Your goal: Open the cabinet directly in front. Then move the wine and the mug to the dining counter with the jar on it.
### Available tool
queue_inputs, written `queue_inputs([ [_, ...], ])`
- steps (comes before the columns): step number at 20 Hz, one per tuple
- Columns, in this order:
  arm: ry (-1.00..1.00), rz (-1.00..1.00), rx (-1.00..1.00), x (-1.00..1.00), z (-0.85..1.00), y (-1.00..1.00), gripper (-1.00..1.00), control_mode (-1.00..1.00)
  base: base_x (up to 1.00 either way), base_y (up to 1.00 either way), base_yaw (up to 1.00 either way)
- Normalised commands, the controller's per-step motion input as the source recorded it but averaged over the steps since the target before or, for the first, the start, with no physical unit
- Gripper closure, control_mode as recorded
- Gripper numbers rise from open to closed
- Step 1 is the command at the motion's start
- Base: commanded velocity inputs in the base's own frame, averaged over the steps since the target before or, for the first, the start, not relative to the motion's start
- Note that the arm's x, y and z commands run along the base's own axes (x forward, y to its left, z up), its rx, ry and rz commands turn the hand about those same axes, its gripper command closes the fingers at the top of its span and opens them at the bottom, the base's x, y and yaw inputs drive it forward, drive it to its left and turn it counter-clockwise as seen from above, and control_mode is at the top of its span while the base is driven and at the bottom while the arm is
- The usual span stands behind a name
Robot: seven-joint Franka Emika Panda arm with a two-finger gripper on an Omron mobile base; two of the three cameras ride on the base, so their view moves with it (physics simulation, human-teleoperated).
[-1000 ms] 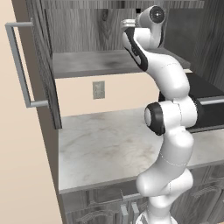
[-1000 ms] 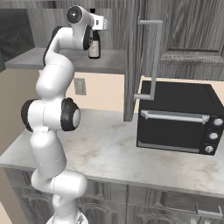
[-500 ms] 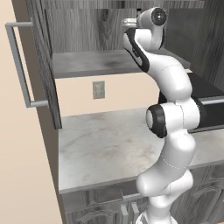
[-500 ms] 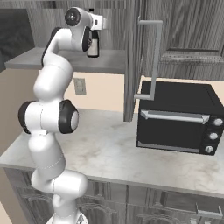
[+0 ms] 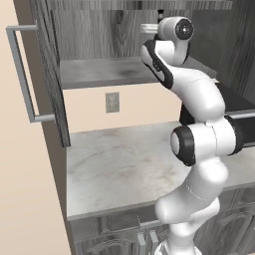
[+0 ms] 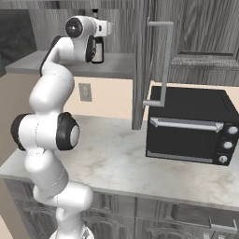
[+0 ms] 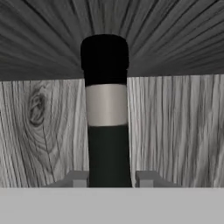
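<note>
The cabinet (image 5: pixel 99 74) is standing open, both doors swung wide, and the arm is reaching up into it above the worktop (image 6: pixel 140 163). The wine (image 7: pixel 107 113) is standing upright on the cabinet's lower shelf, well inside the open front and clear of the back panel, its long axis running vertical. In the hand view the gripper (image 7: pixel 109 178) is sitting squarely on the bottle: one finger is pressing on each side of the dark glass low on the body, with the whitish label and capped neck rising above them, so the jaws are clamped on the wine rather than merely flanking it. From the right base view the bottle (image 6: pixel 97 50) is showing just beyond the wrist, at the shelf's height. The relation that matters next, I judge, is that the bottle is lying straight ahead of the hand and deep in the cabinet, so it is needing to come back out toward the robot, staying upright and clearing the shelf edge and the right door's handle (image 6: pixel 163 60), before heading for the dining counter.
</note>
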Motion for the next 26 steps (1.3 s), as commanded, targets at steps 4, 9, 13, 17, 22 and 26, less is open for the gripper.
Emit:
queue_inputs([
  [4, -0.3, 0.0, 0.02, -0.96, 0.13, -0.02, 1.0, -1.0, 0.0, 0.0, 0.0],
  [9, -0.01, 0.0, 0.0, -0.14, 0.0, 0.0, 1.0, -1.0, 0.0, 0.0, 0.0],
  [13, -0.19, 0.0, 0.06, -0.95, 0.54, -0.01, 1.0, -1.0, 0.0, 0.0, 0.0],
  [17, -0.07, 0.0, 0.08, -1.0, 0.48, -0.21, 1.0, -1.0, 0.0, 0.0, 0.0],
  [22, 0.04, 0.0, 0.11, -1.0, -0.08, -0.27, 1.0, -1.0, 0.0, 0.0, 0.0],
  [26, 0.09, 0.0, 0.11, -1.0, -0.36, -0.14, 1.0, -1.0, 0.0, 0.0, 0.0],
])
